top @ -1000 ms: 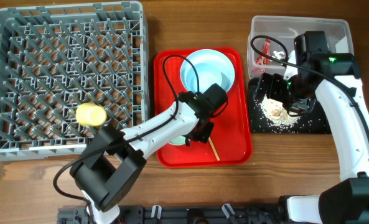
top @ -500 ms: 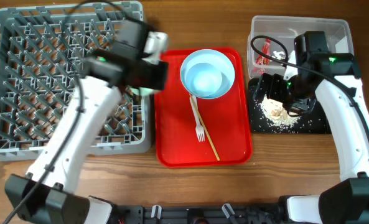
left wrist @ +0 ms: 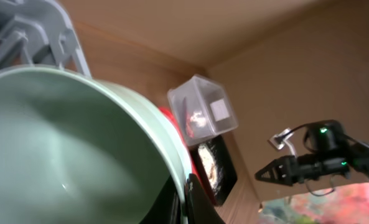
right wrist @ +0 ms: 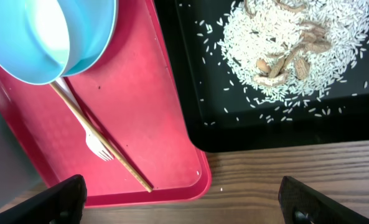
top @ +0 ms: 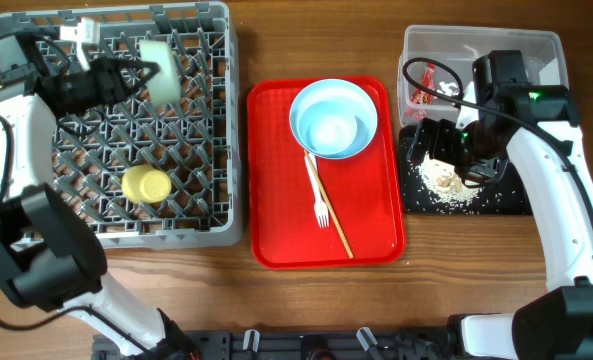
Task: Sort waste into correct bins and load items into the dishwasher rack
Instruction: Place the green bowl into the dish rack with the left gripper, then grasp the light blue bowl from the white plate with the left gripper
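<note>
Within the last second the left pincer [top: 139, 72] has swung the pale-green plastic bowl [top: 162, 56] off the flat red tray [top: 371, 215] to the far end of the large grey pegged dishwasher rack [top: 116, 236]. It is clamped on the rim, with the bowl tipped sideways and seemingly unreleased, so this item is nearly loaded. The right pincer [right wrist: 184, 200] hangs open and empty.

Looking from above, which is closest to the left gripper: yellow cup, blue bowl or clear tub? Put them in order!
From the left gripper:
1. The yellow cup, inside the rack.
2. The blue bowl, on the red tray.
3. The clear tub, far right.
</note>
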`<state>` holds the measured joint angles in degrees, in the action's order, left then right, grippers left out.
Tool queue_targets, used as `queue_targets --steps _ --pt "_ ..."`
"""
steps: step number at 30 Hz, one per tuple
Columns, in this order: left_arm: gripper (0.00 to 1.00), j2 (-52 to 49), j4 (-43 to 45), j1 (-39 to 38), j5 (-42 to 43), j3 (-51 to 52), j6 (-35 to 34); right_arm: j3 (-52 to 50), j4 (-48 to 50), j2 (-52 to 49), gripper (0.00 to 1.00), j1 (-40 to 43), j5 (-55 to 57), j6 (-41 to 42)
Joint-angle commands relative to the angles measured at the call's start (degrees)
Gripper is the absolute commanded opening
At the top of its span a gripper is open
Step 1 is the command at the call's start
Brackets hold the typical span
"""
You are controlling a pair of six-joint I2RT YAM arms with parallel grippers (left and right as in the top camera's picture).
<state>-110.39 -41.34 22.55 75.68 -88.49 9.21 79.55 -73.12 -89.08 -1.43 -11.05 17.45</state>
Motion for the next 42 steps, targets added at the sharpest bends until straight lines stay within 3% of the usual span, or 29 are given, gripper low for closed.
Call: queue_targets --steps 1,7,8,9,10,11,12,15,19,22,25,28,33,35,38,40,42 --pt "0.04 -6.05 1.79 2.56 6.6 -0.87 -2.64 0.7 0.02 0.15 1.0 0.17 0.96 -0.79" --pt "0.04 -11.21 0.11 5.55 6.91 -0.81 -3.69 0.7 0.09 0.15 1.0 0.17 0.76 -0.74" --pt "0.11 -11.21 -0.07 6.29 6.75 -0.81 -3.72 0.7 0.07 0.15 1.0 0.17 0.76 -0.74" --pt "0.49 -11.21 -0.96 7.76 6.73 -0.81 -3.72 0.7 0.02 0.15 1.0 0.17 0.76 -0.74" --pt "0.63 -11.21 -1.88 8.98 6.73 -0.81 -3.74 0.7 0.02 0.15 1.0 0.17 0.76 -0.74" --pt "0.88 -11.21 -2.86 10.12 6.71 -0.81 -3.72 0.7 0.02 0.15 1.0 0.17 0.76 -0.76" --pt "0.99 -11.21 -4.28 11.5 5.33 -0.81 -3.72 0.7 0.02 0.15 1.0 0.17 0.76 -0.76" --pt "1.0 -9.81 -9.88 15.45 -7.06 -0.81 -3.67 0.7 -0.02 0.15 1.0 0.17 0.76 -0.76" --pt "1.0 -2.73 -10.43 18.23 -8.61 -0.83 -3.76 0.7 -0.02 0.15 1.0 0.17 0.76 -0.79" --pt "1.0 4.76 -10.36 16.17 -12.52 -0.83 -5.73 0.7 0.0 0.15 1.0 0.17 0.76 -0.83" --pt "1.0 11.54 -10.32 7.91 -23.58 -0.83 -8.48 0.7 0.17 0.15 1.0 0.2 0.83 -0.72" --pt "1.0 14.4 -9.03 -8.57 -38.03 -0.83 -11.87 0.7 0.02 0.17 1.0 1.2 5.27 4.04" --pt "1.0 14.05 -0.13 -27.08 -40.35 -0.81 -13.22 0.7 -0.61 0.17 1.0 11.17 5.07 3.52" --pt "1.0 14.01 3.08 -33.22 -49.48 -0.81 -19.41 0.7 -0.68 0.17 1.0 14.51 5.07 3.43" --pt "1.0 13.29 7.96 -46.18 -70.53 -0.81 -20.35 0.7 -0.46 0.17 1.0 15.61 5.09 2.03" --pt "1.0 11.98 11.23 -51.82 -78.12 -0.81 -20.17 0.7 -0.48 0.17 1.0 15.61 5.09 2.05" --pt "1.0 8.98 14.47 -56.48 -79.84 -0.81 -20.13 0.7 -0.68 0.17 1.0 15.61 5.07 2.05"
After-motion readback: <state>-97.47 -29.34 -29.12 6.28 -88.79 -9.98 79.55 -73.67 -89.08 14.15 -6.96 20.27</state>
